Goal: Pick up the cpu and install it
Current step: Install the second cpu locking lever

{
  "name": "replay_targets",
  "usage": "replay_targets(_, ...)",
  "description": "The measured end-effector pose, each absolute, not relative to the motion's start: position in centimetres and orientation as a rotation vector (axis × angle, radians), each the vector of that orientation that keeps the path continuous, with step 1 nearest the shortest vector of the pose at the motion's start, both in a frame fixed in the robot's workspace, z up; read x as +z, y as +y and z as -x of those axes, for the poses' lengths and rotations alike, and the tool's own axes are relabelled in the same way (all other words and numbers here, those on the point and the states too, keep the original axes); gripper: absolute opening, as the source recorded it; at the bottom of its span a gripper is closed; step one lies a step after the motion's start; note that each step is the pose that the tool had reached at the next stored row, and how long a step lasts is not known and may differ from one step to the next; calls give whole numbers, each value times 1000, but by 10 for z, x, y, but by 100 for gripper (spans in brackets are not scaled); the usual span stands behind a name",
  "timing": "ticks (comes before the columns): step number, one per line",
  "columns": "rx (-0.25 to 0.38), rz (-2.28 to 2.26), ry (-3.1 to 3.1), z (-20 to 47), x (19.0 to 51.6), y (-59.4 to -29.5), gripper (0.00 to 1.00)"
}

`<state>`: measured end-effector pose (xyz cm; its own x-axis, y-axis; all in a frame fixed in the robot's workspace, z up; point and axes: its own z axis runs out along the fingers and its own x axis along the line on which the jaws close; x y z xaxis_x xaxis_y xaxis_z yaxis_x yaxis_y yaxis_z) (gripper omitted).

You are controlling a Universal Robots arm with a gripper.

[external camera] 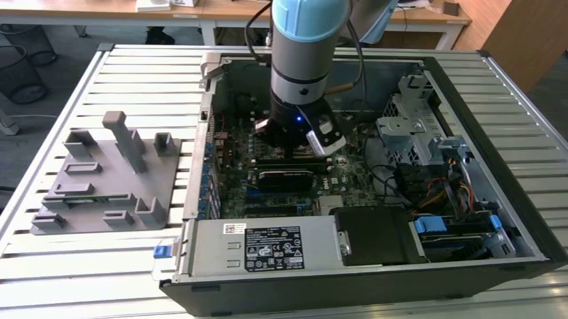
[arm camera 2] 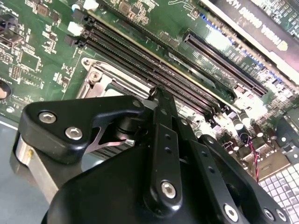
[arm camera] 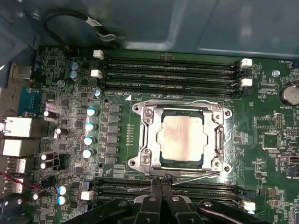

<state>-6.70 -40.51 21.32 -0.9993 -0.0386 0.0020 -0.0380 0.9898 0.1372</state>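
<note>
Gripper [arm camera: 161, 184]: black linkage fingers [arm camera 2: 161, 100], which I see drawn together to a narrow tip with nothing between them, poised over the edge of the socket frame, beside the thin latch lever [arm camera: 196, 176].

Listed by size, as I see them:

1. Slatted metal table [external camera: 133, 73], pale grey, carrying everything else in the exterior view.
2. Computer case [external camera: 497, 199], black, lying open on the table; drive cage and blue-tabbed bays toward the exterior view's right, a labelled power supply [external camera: 266, 244] along the near wall.
3. Arm [external camera: 302, 40], pale blue and silver, reaching down into the middle of the case.
4. Grey fixture plate [external camera: 98, 179] with upright posts, on the table to the exterior view's left of the case, well apart from the arm.
5. Motherboard [arm camera: 70, 116], green, on the case floor; long black memory slots [arm camera: 168, 65] on either side of the socket, a row of blue-topped capacitors [arm camera: 89, 133] alongside.
6. Black card [external camera: 284, 176], standing on the board just below the wrist in the exterior view.
7. Socket frame [arm camera: 182, 135], bright metal, screwed at its corners.
8. The cpu [arm camera: 182, 140]: flat, square, dull silver top, seated level inside the socket frame. I see the gripper close beside it, not touching it.
</note>
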Motion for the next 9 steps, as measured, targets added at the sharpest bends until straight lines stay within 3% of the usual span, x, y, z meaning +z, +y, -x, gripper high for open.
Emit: replay_targets(9,-241,-60,-3127,73,208,-407,11)
